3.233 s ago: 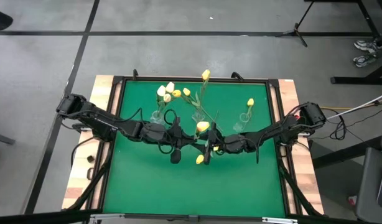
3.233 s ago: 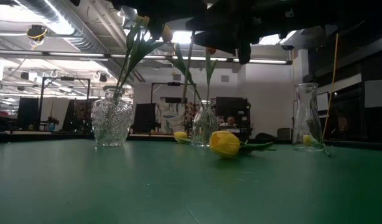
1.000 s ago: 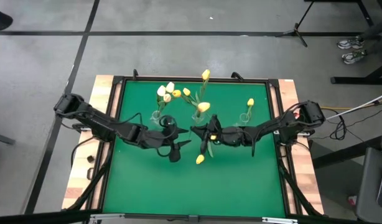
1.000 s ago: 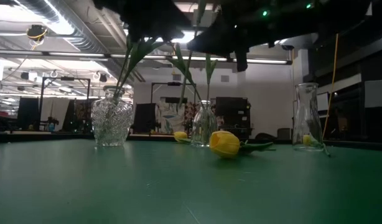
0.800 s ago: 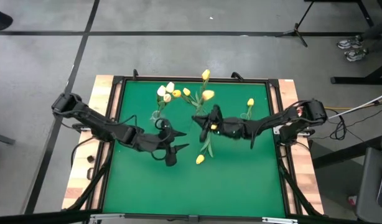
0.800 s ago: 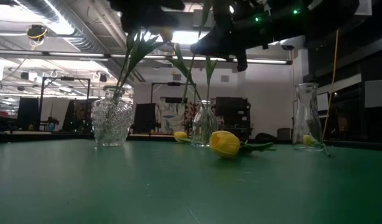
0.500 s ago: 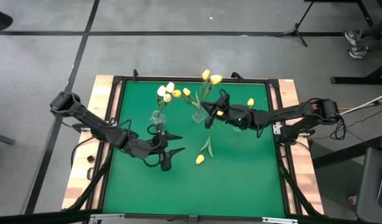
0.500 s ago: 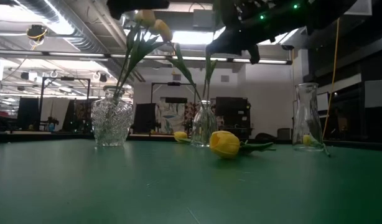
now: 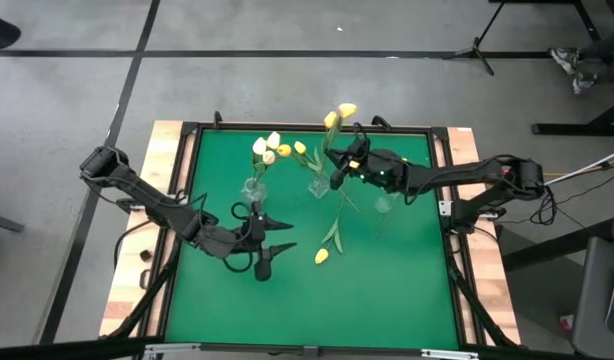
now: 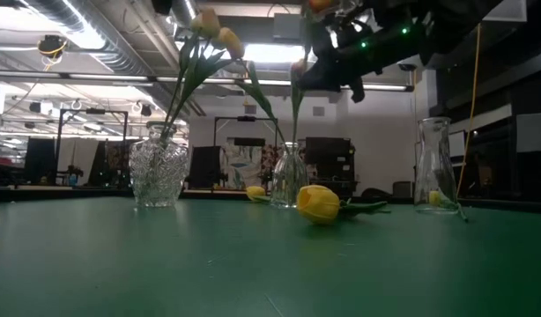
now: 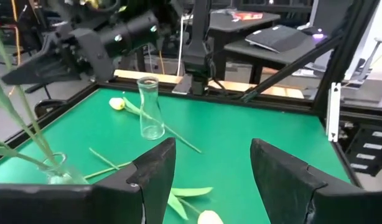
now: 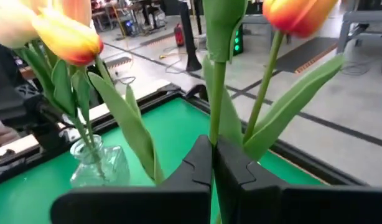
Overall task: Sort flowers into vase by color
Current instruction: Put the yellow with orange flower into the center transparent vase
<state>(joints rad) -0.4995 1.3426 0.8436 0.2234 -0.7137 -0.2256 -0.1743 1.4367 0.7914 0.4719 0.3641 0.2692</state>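
Observation:
My right gripper (image 9: 334,172) is shut on an orange-yellow tulip (image 9: 347,110), high over the small middle vase (image 9: 317,187) near the far edge. That vase holds yellow tulips (image 9: 330,121). The cut-glass left vase (image 9: 252,187) holds white and yellow flowers (image 9: 268,150). A tall vase (image 11: 150,109) stands at the right, and a yellow tulip (image 11: 116,104) lies on the mat beside it. Another yellow tulip (image 9: 320,257) lies mid-table. My left gripper (image 9: 280,236) hovers open left of it, touching nothing. My right gripper pinches the tulip's green stem (image 12: 214,124) between its two fingers, well below the head (image 12: 297,12), where a leaf branches off. The fingers come nearly level from the table's right and lie across the stem. The tulip stands roughly upright, lifted clear of table and vases.
The green mat (image 9: 397,290) sits in a dark raised frame (image 9: 179,200) on a wooden table. The near half of the mat is bare. The three vases stand in a row across the far half.
My right gripper has carried the tulip up and toward the far edge, from above mid-table to over the middle vase, now shut. The tulip has stayed upright in the hold. My left gripper has drawn back toward the near left, now open.

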